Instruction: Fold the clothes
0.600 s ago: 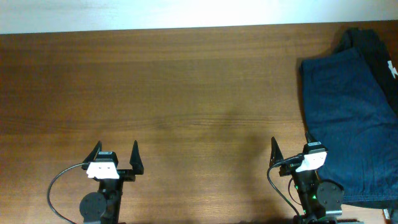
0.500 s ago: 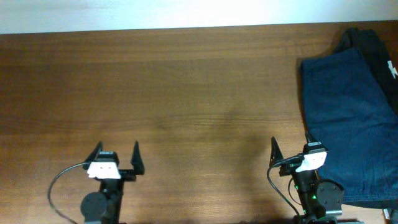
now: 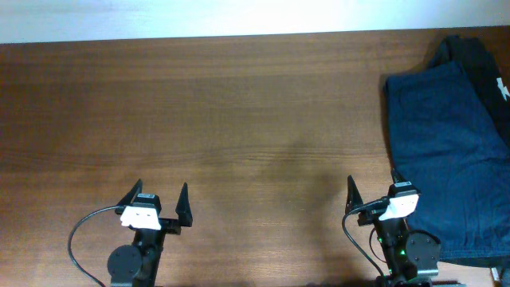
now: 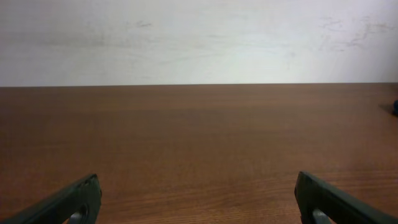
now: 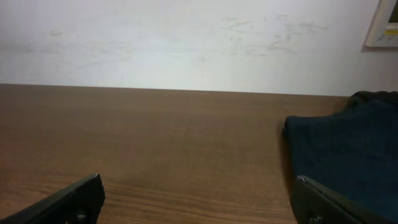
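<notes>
My left tool (image 3: 161, 190) has shifted a little toward the navy-blue shorts (image 3: 446, 151) since a moment ago and now sits slightly turned, its fingers spread wide with nothing between them; its wrist view shows only bare tabletop (image 3: 239, 104) between the two dark fingertips (image 4: 74, 202). My right tool (image 3: 372, 187) has not moved: it is also spread and empty, parked at the near left corner of the shorts, with its outer finger over the edge of the cloth. I cannot tell whether it touches the fabric. The shorts lie flat where they were, and in the right wrist view they fill the space ahead of that outer finger (image 5: 329, 202). A blacker garment (image 3: 478, 56) with a small white mark (image 3: 502, 86) pokes out from beneath the shorts on their far right side, unchanged. My left tool is well apart from the shorts.
</notes>
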